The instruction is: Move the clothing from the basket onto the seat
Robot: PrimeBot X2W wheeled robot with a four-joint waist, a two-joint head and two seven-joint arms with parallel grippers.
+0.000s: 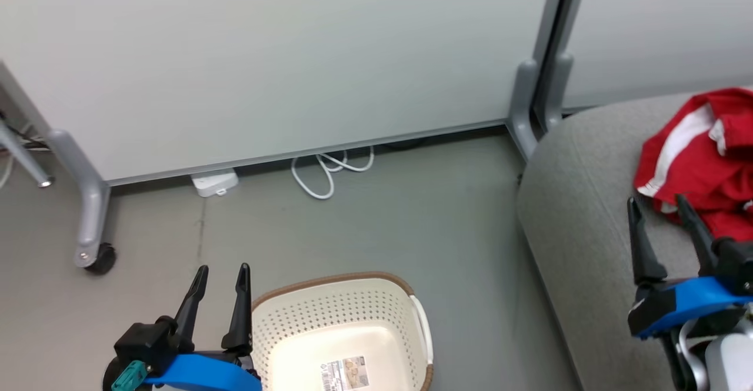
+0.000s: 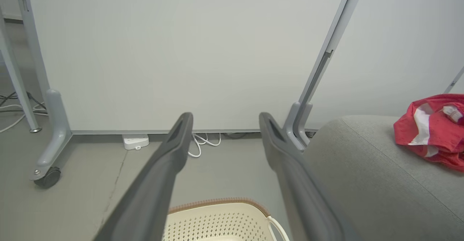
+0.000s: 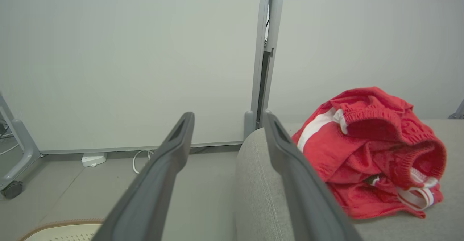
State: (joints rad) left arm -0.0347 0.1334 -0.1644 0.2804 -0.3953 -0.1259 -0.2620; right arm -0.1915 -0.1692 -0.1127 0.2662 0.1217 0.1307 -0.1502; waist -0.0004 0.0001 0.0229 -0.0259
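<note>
Head view, left end effector point(image 1: 223, 268): fingers spread wide with nothing between them, just beside the basket's left rim.
Head view, basket point(image 1: 335, 279): on the floor, left of the seat; a label point(image 1: 344, 373) shows on its bare bottom.
Head view, right end effector point(image 1: 657, 200): fingers spread wide over the seat point(image 1: 576, 203), gripping nothing, tips at the near edge of the clothing.
Head view, clothing point(image 1: 700, 156): red heap with a white stripe, lying on the seat by the picture's right edge.
Left wrist view, left end effector point(image 2: 225, 117): fingers well apart, gap clear, basket point(image 2: 217, 219) below them.
Left wrist view, clothing point(image 2: 435, 128): bunched on the seat point(image 2: 362, 168), far right.
Right wrist view, right end effector point(image 3: 229, 117): fingers wide apart, holding nothing.
Right wrist view, clothing point(image 3: 369, 150): crumpled on the seat point(image 3: 253, 183), just right of the right-hand finger; whether they touch I cannot tell.
Right wrist view, basket point(image 3: 61, 232): rim at the lower left, on the floor.
</note>
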